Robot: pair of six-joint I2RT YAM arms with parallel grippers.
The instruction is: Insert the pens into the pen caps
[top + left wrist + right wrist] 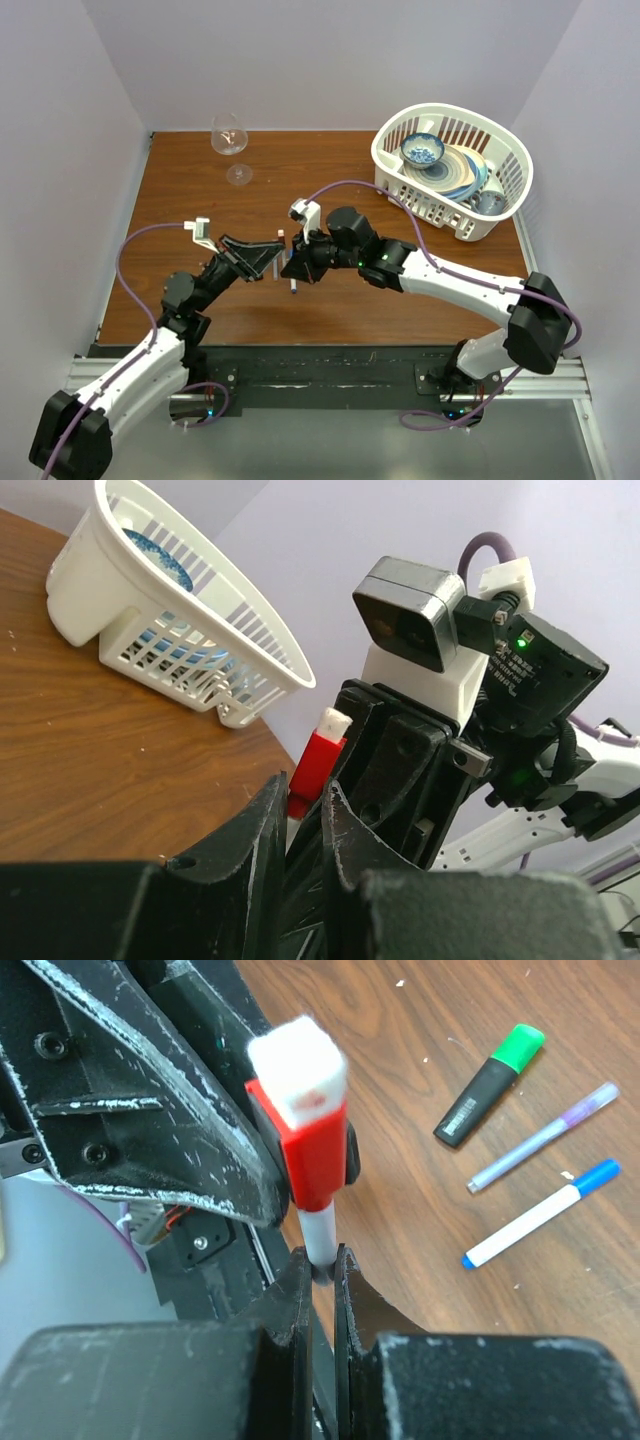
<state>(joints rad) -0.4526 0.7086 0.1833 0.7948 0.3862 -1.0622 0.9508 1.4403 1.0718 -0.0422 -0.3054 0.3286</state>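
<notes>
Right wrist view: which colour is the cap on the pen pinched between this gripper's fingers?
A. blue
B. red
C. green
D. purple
B: the red cap sits over the white pen clamped in the right gripper, while the green-capped marker and the blue-capped pen lie apart on the table.

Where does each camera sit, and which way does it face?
Top external: above and behind, looking down on the brown wooden table; both arms show.
Left wrist: looks past the left end effector at the red plastic cap and white plastic basket.
Right wrist: looks past the right end effector at that same cap on a white pen.
</notes>
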